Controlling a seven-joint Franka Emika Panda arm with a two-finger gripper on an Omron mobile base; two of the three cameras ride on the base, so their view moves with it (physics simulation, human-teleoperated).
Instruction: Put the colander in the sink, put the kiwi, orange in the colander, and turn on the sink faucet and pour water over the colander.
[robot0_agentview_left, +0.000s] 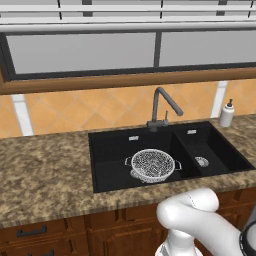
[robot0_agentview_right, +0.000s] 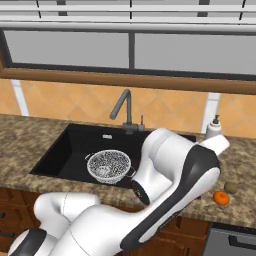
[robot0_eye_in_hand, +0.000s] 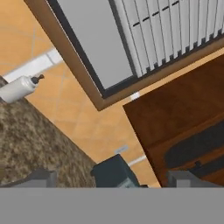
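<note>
With the colander (robot0_agentview_left: 152, 164) already seated upright in the larger basin of the sink (robot0_agentview_left: 107, 150), the step in hand is judged to be fetching the fruit. The orange (robot0_agentview_right: 221, 198) and the kiwi (robot0_agentview_right: 230, 187) lie just beside each other on the granite counter (robot0_agentview_right: 240, 165), just to the right of the sink, near the front edge. The gripper (robot0_eye_in_hand: 111, 183) stands released and empty, facing the backsplash and the soap dispenser (robot0_eye_in_hand: 19, 87). Swing right, descend vertically over one fruit, centre it between the fingertips, and close gently to prevent rolling.
</note>
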